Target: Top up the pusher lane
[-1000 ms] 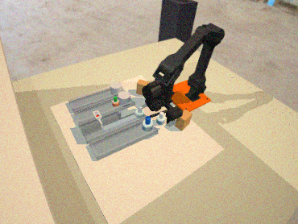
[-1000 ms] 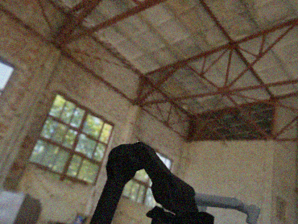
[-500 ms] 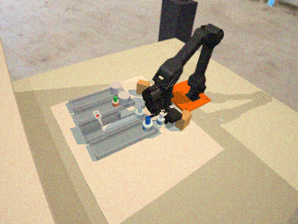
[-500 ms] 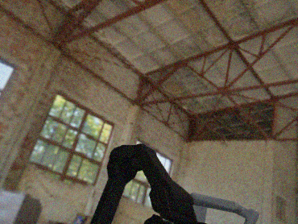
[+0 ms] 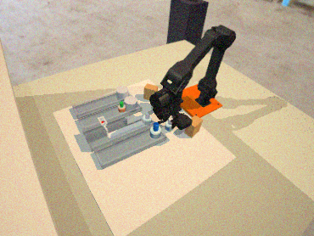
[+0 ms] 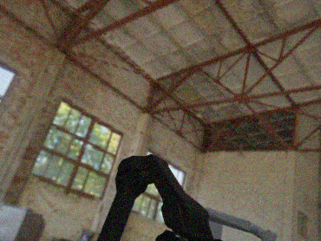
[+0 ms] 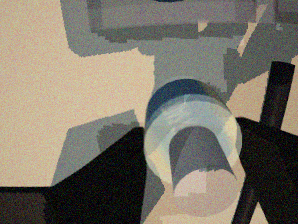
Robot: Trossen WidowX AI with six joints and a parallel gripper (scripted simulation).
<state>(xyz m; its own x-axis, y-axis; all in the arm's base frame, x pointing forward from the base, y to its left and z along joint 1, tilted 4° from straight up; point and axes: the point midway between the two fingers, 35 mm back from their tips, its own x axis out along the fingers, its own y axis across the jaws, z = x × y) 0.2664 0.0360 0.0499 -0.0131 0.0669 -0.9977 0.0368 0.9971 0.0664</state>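
My gripper [image 5: 170, 123] [image 7: 189, 132] is shut on a small clear jar with a pale cap and a blue band [image 5: 168, 126] [image 7: 187, 112]. The jar looks upright between the fingers, just in front of the lanes. A blue-capped jar [image 5: 155, 131] stands at the front end of the nearest grey lane [image 5: 123, 154]. A pale-capped jar [image 5: 147, 119] stands at the front of the neighbouring lane. A green-capped jar [image 5: 121, 107] stands in a farther lane. The pusher plate and spring cannot be made out. The exterior view shows none of the jars.
Two wide white-topped jars [image 5: 122, 92] are at the far lanes. A small white tag with a red mark [image 5: 102, 120] stands among the lanes. Wooden blocks [image 5: 150, 92] stand either side of the arm. A thin black rod [image 7: 278, 95] is beside the right finger.
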